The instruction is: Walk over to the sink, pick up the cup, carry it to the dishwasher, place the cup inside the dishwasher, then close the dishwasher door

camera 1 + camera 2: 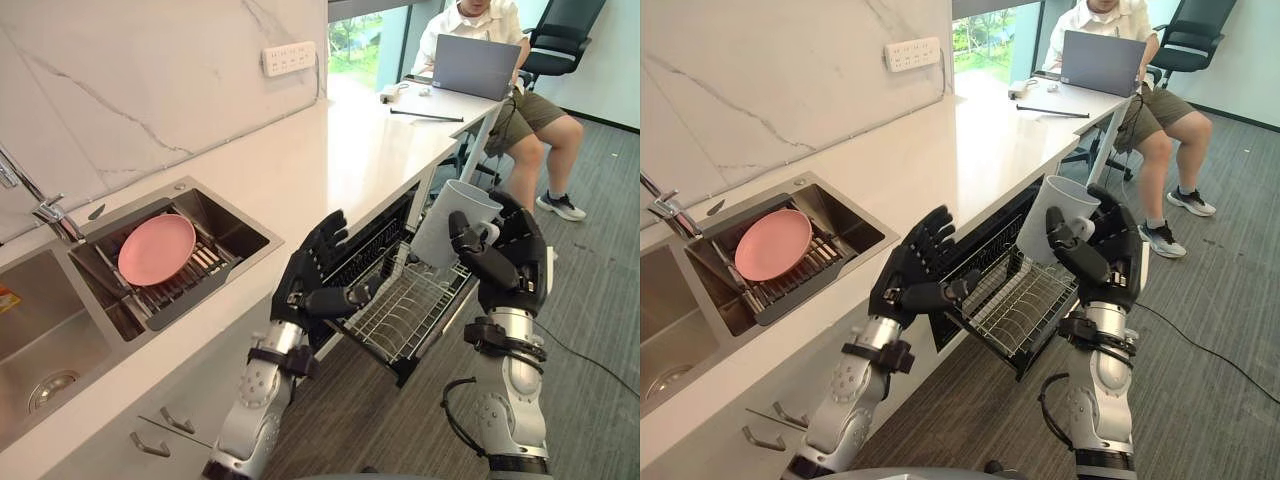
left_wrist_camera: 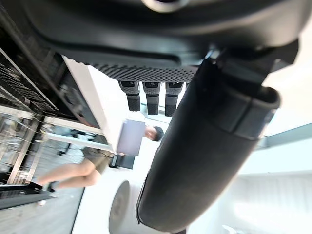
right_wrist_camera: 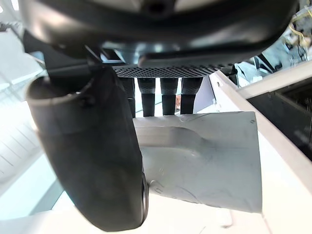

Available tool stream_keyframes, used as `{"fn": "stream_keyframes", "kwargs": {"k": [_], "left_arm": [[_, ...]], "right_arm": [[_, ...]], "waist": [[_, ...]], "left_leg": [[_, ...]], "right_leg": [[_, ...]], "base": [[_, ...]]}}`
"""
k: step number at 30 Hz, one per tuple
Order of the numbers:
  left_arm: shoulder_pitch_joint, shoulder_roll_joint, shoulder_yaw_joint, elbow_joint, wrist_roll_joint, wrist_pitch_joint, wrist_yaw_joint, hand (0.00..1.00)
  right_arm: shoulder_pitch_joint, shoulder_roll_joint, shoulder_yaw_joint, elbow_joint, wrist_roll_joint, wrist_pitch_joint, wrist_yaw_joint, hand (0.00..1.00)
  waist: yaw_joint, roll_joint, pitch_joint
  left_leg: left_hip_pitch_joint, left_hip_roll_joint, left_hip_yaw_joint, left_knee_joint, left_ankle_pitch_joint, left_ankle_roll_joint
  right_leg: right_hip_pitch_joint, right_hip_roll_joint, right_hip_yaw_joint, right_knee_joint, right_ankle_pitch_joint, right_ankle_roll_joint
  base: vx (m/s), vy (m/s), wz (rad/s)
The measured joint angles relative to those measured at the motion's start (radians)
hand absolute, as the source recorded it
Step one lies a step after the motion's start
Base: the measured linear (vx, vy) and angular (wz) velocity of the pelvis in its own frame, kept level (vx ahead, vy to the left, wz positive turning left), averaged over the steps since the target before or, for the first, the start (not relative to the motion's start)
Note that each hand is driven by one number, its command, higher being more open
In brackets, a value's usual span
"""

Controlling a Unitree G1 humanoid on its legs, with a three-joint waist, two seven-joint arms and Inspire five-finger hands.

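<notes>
My right hand (image 1: 512, 262) is shut on a white cup (image 1: 453, 222), holding it tilted, mouth up, above the far end of the pulled-out wire rack (image 1: 408, 308) of the dishwasher under the counter. In the right wrist view the thumb and fingers (image 3: 168, 95) wrap the cup (image 3: 209, 156). My left hand (image 1: 318, 275) hangs open by the counter edge, thumb pointing toward the rack's near side, holding nothing. The dishwasher stands open (image 1: 985, 250).
The sink (image 1: 130, 290) at the left holds a pink plate (image 1: 156, 248) on a drain rack, with a tap (image 1: 45, 210) behind. A person (image 1: 520, 100) sits at a laptop (image 1: 475, 65) at the counter's far end. Grey floor (image 1: 590, 330) lies to the right.
</notes>
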Motion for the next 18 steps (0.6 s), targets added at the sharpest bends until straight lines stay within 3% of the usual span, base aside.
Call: {"fn": "stream_keyframes", "kwargs": {"k": [10, 18], "left_arm": [[0.162, 0.047, 0.100, 0.354, 0.007, 0.031, -0.096, 0.90], [0.145, 0.065, 0.218, 0.543, 0.085, 0.037, -0.062, 0.90]], "right_arm": [[0.052, -0.055, -0.076, 0.139, -0.107, 0.028, 0.017, 0.30], [-0.032, -0.139, -0.071, 0.323, -0.242, 0.059, -0.007, 0.30]], "waist": [[0.001, 0.002, 0.040], [0.026, 0.008, 0.167]], "left_leg": [[-0.031, -0.004, -0.037, 0.000, 0.002, 0.001], [-0.135, -0.010, -0.095, 0.021, 0.031, 0.002]], "right_leg": [[-0.007, -0.014, -0.037, -0.010, -0.001, 0.001], [-0.084, -0.024, -0.102, 0.019, 0.000, -0.001]], "base": [[0.00, -0.008, 0.11], [-0.04, -0.018, 0.23]]}}
